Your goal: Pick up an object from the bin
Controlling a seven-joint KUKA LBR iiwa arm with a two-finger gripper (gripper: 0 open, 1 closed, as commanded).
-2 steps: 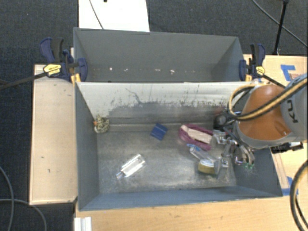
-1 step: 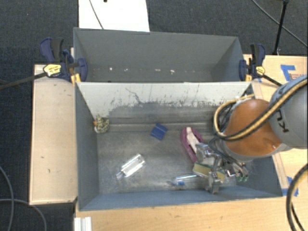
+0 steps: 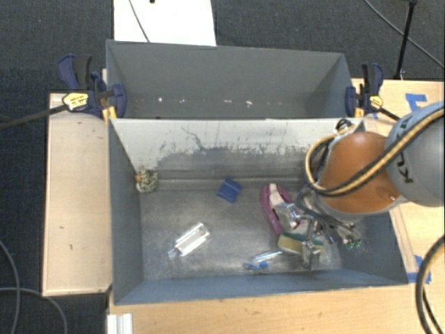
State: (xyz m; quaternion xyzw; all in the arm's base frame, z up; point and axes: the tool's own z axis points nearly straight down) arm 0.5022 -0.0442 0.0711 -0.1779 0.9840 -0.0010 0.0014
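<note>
Nearest us, at the 5 o'clock of the bin (image 3: 222,223), the gripper (image 3: 307,249) sits low among the clutter; we cannot tell whether it is open or closed. A tan-green item (image 3: 290,242) lies just at its 9 o'clock and a blue-white piece (image 3: 261,261) at its 8. A clear packet (image 3: 189,240) lies at the bin's 7. Farther back are a purple thing (image 3: 270,204), a blue block (image 3: 229,190) near 12 and a brown lump (image 3: 146,180) at 10. We judge nothing lifted yet; grasp and lift remain.
</note>
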